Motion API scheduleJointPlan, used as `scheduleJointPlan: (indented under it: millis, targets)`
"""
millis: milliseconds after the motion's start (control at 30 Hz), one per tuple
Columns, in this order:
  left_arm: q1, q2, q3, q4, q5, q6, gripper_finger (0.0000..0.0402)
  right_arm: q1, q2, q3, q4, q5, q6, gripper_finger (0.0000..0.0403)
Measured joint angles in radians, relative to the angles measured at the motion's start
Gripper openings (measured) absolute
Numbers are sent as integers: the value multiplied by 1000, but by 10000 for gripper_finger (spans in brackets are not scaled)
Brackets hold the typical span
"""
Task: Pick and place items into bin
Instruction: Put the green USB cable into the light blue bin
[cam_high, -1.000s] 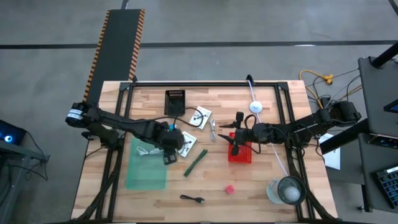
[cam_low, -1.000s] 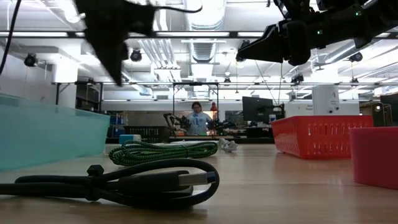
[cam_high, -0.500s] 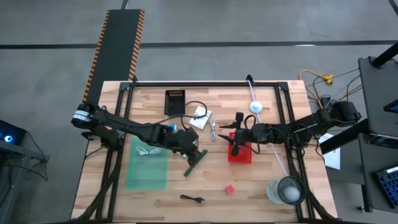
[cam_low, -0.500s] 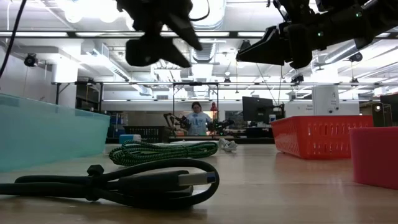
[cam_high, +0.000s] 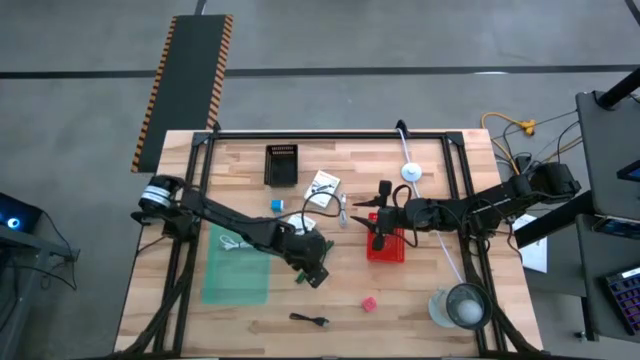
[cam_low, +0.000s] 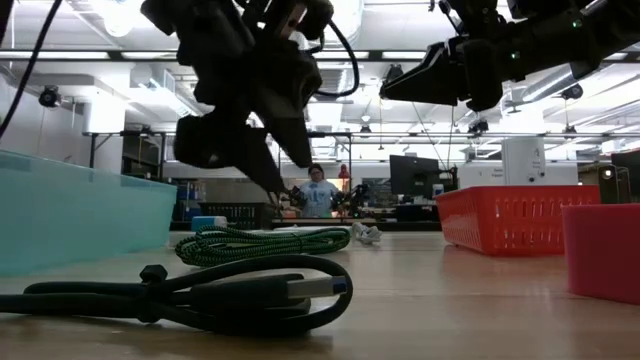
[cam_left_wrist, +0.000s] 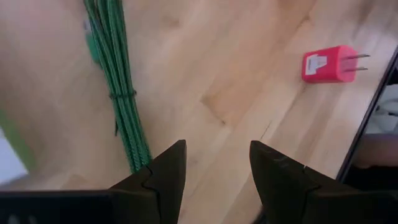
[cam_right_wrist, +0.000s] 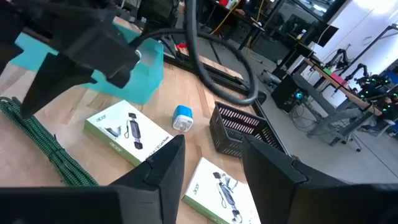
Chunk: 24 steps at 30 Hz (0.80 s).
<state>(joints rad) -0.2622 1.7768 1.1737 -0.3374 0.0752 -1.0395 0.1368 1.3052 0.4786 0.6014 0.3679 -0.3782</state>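
The left hand (cam_high: 313, 268) hangs over the middle of the wooden surface (cam_high: 420, 320), its two fingers (cam_left_wrist: 163, 177) spread apart with nothing between them. Just under and beside it lies the green cord bundle (cam_left_wrist: 118, 99), stretched out on the wood; in the low view the same bundle (cam_low: 262, 243) rests flat below the dark hand (cam_low: 255, 160). A little past the fingers, nearer the front edge, sits a red plug block (cam_left_wrist: 329, 64), seen from above as a small red cube (cam_high: 369, 302). A black cable piece (cam_high: 310, 319) lies near the front edge too, well apart from the hand. Behind the left arm are a blue cube (cam_high: 277, 205) and a white printed packet (cam_high: 321, 186), with a black slotted box (cam_high: 282, 163) farther back. A green see-through bin (cam_high: 236, 270) sits to the arm's left side, a white cable (cam_high: 234, 243) lying in it.

The right hand (cam_high: 379, 237) is poised above the red basket (cam_high: 386, 249), with its fingers (cam_right_wrist: 163, 171) parted and empty. From its wrist camera two white packets (cam_right_wrist: 129, 132) and (cam_right_wrist: 219, 185), the blue cube (cam_right_wrist: 183, 118) and the slotted box (cam_right_wrist: 241, 129) all show on the wood. A round clear container (cam_high: 462, 305) stands at the front right corner. A person (cam_low: 317, 190) is in the room far behind.
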Motion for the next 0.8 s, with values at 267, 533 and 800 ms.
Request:
scheduleJointPlan:
  millis: [267, 533, 800]
  targets:
    - [-14, 11, -2, -63, -6, -24, 160, 0, 0, 0, 0, 0, 0, 145]
    - [-25, 18, -15, -134, -7, -28, 160, 0, 0, 0, 0, 0, 0, 139]
    - [-41, 24, -21, -127, -9, -20, 160, 0, 0, 0, -2, 0, 0, 138]
